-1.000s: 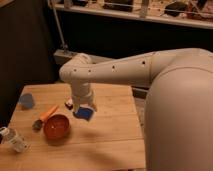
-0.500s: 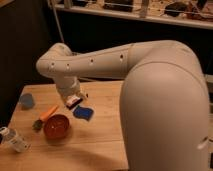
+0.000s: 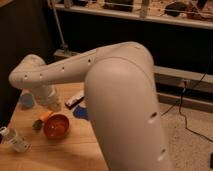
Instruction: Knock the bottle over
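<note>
The small clear bottle (image 3: pixel 14 141) with a whitish cap stands at the table's front left corner, leaning slightly in this view. My gripper (image 3: pixel 53 105) hangs below the white wrist over the left part of the table, behind the red-orange bowl (image 3: pixel 56 126). It is up and to the right of the bottle, well apart from it, with the bowl between them. My large white arm covers much of the view.
A small blue cup (image 3: pixel 26 100) stands at the back left of the wooden table (image 3: pixel 75 150). A blue object (image 3: pixel 81 113) and a dark bar-shaped item (image 3: pixel 75 101) lie right of the bowl. A small orange and dark thing (image 3: pixel 41 120) lies beside the bowl. Shelving stands behind.
My arm has swung left across the table, and the gripper now sits nearer the blue cup and left edge. The bottle and bowl have not moved.
</note>
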You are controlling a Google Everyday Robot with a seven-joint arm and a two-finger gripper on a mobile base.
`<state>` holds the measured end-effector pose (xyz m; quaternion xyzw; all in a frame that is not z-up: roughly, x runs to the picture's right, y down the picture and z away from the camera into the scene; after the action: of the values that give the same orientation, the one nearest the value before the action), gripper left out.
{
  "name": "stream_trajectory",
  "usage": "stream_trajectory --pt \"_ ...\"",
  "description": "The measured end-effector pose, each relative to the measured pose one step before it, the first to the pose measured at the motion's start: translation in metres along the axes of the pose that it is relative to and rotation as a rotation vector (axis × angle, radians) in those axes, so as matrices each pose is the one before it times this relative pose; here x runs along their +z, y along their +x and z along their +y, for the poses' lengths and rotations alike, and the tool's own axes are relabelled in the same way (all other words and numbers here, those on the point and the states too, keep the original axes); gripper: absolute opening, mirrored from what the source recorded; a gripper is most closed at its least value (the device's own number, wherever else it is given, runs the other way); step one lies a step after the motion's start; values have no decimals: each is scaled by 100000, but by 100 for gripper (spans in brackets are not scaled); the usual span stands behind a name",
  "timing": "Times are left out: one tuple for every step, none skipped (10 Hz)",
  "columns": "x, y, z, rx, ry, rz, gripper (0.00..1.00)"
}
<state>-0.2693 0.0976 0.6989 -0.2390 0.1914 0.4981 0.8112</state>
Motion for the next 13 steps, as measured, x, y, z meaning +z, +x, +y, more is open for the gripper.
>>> stream_trajectory --pt "278 -387 2012 -3702 -248 -76 3" --pt "110 -353 1693 -3017 -356 -206 0" --pt "157 -434 2313 -3982 -780 -343 0" --pt "207 -275 1773 -3021 -756 -428 0" --pt "211 -164 1356 -2194 -909 -457 0" --pt "419 -329 2346 -3500 -2340 -1298 0" --pt "262 -291 1931 -2868 -1994 -1377 0" --pt "269 -195 2726 -3703 -3254 -1446 0" --pt "199 -110 4830 -7280 -5808 -2433 0" --pt "-248 113 4464 -7152 -7017 -1747 0" --pt "-531 101 3711 -6050 -7585 -1467 0" --pt "-985 -111 3094 -5107 -8070 -2139 0" --pt "-2242 -480 2782 -4957 -11572 -4651 0"
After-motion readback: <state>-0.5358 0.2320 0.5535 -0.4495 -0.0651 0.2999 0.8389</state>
